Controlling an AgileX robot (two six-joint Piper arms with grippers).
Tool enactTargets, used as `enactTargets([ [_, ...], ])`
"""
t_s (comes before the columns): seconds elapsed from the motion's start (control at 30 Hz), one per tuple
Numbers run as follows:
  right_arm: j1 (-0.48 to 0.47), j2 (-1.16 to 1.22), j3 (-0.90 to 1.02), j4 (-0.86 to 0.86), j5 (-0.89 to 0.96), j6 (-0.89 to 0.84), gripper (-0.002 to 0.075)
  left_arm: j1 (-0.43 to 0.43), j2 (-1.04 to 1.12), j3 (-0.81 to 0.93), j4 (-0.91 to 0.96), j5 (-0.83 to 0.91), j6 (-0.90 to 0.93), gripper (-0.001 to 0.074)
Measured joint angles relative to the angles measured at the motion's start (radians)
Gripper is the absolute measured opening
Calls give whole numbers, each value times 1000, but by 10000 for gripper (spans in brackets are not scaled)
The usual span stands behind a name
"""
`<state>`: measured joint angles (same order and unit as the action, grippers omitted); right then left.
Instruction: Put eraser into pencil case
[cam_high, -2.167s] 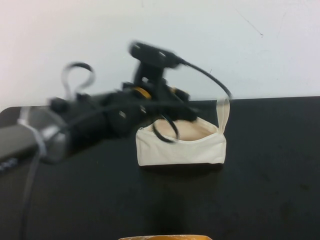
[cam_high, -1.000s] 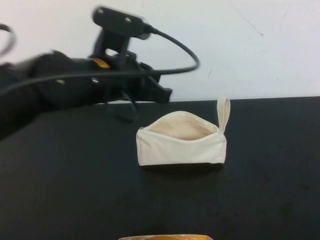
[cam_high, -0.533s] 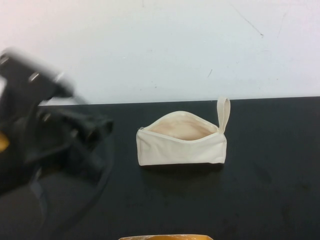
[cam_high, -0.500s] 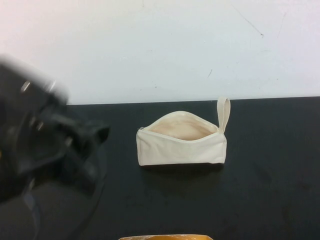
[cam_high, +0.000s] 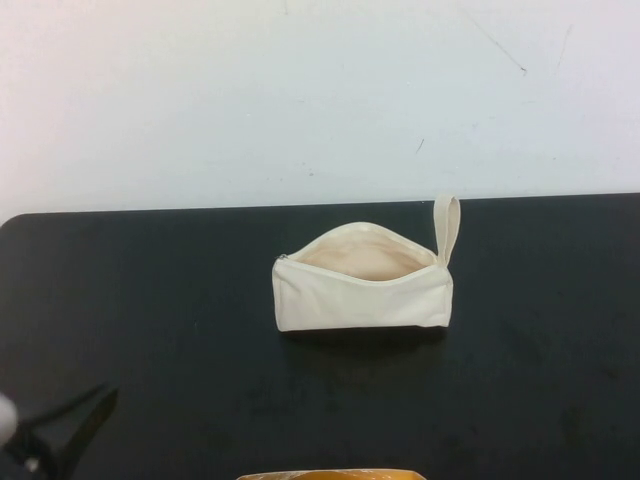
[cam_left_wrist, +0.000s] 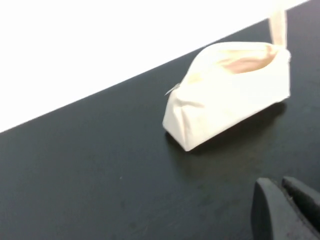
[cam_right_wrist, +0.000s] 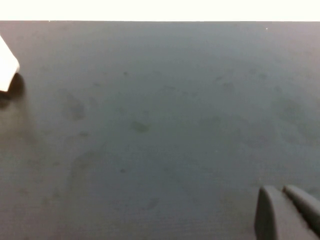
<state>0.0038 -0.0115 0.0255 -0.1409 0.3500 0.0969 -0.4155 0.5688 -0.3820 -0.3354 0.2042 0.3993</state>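
The pencil case (cam_high: 362, 279) stands upright on the black tabletop (cam_high: 150, 330) with its zip mouth gaping, presumably so the eraser could drop in; no eraser shows anywhere, so it is likely inside already, hidden below the lip. The left gripper (cam_left_wrist: 286, 210) is raised, well apart from the case, fingers together. The right gripper (cam_right_wrist: 287, 212), also apart from it, looks closed too. The case is soft cream canvas, boxy, with a fabric loop strap (cam_high: 446, 225) and pale lining.
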Motion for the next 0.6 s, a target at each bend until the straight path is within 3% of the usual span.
enactTargets([
  [0.3,0,0,0,0,0,0,-1,24,-186,285,-37,-252,-37,-1],
  [0.6,0,0,0,0,0,0,-1,201,-389,399,42,-213,-157,-1],
])
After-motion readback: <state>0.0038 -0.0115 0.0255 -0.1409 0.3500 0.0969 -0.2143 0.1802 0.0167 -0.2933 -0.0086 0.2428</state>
